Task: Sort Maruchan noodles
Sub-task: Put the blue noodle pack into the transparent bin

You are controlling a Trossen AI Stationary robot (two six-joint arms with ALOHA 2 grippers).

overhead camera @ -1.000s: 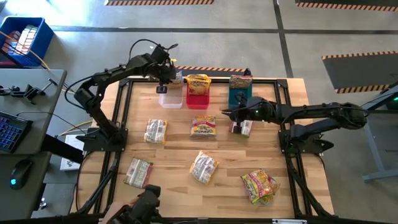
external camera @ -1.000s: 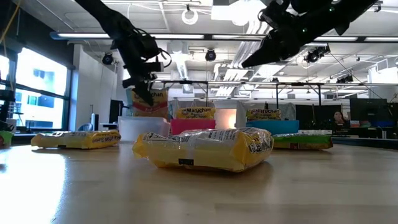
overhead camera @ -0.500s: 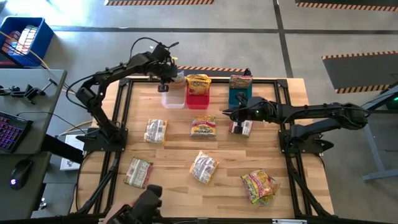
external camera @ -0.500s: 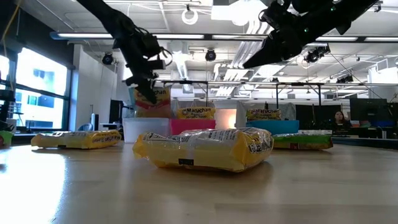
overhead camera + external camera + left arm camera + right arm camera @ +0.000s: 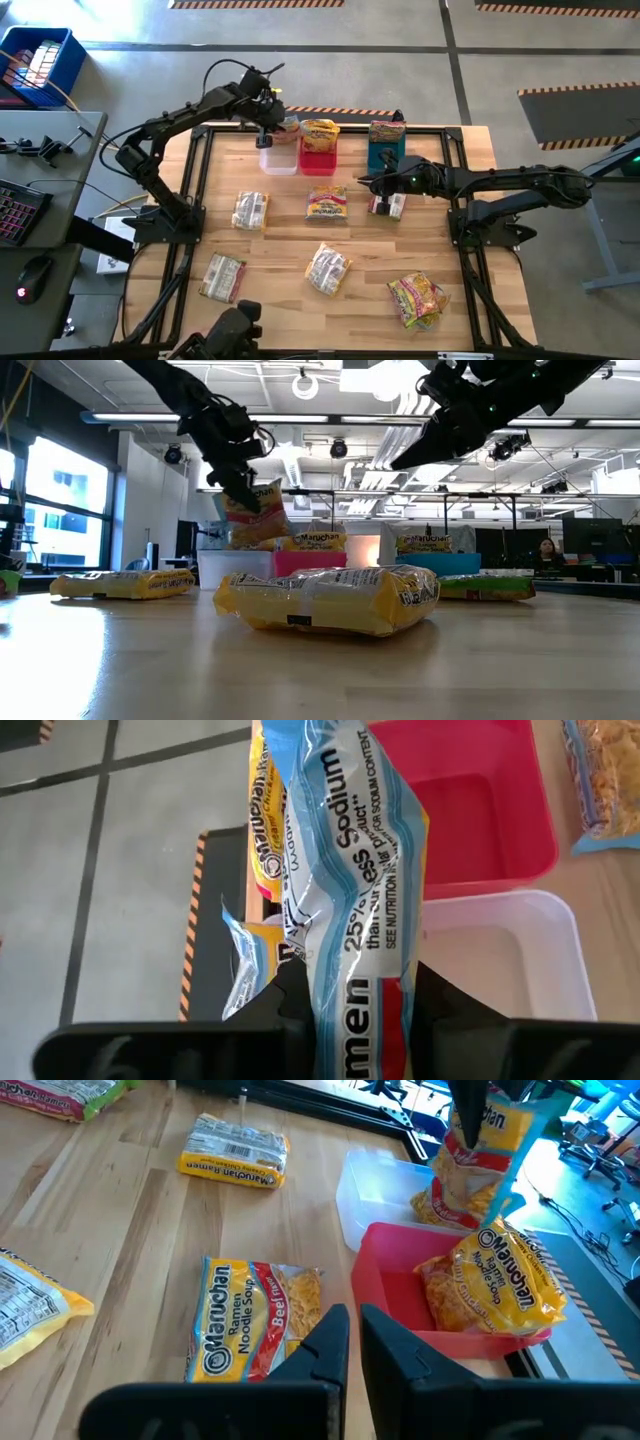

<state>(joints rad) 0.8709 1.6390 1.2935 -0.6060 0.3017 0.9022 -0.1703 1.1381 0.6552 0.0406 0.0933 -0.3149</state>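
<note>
My left gripper [image 5: 268,118] hangs over the far left of the table, shut on a blue, white and yellow Maruchan packet [image 5: 255,515] above the clear bin [image 5: 275,158]. The red bin [image 5: 318,160] holds a yellow packet [image 5: 500,1280], and the teal bin [image 5: 385,155] holds another [image 5: 387,130]. Several more packets lie flat on the table, among them a beef one [image 5: 255,1320] and one [image 5: 388,205] under my right gripper [image 5: 365,180]. That gripper hovers shut and holds nothing. My left gripper pinches the packet's upper end [image 5: 355,1010] between its two fingers [image 5: 285,1005]. It comes from above, slanting down toward the bins. The packet hangs tilted below the fingers, its lower end [image 5: 440,1205] at the clear bin's mouth; whether it touches the bin I cannot tell.
The three bins stand in a row at the table's far edge. Loose packets lie at mid-table [image 5: 250,210] [image 5: 326,203] and nearer the front [image 5: 222,277] [image 5: 327,268] [image 5: 418,298]. A black frame [image 5: 200,180] runs round the tabletop.
My left gripper has risen a little and turned at the wrist, still shut on the packet. The packet, which stood nearly upright in the clear bin, now hangs higher and tilted, its lower end swung toward the red bin.
</note>
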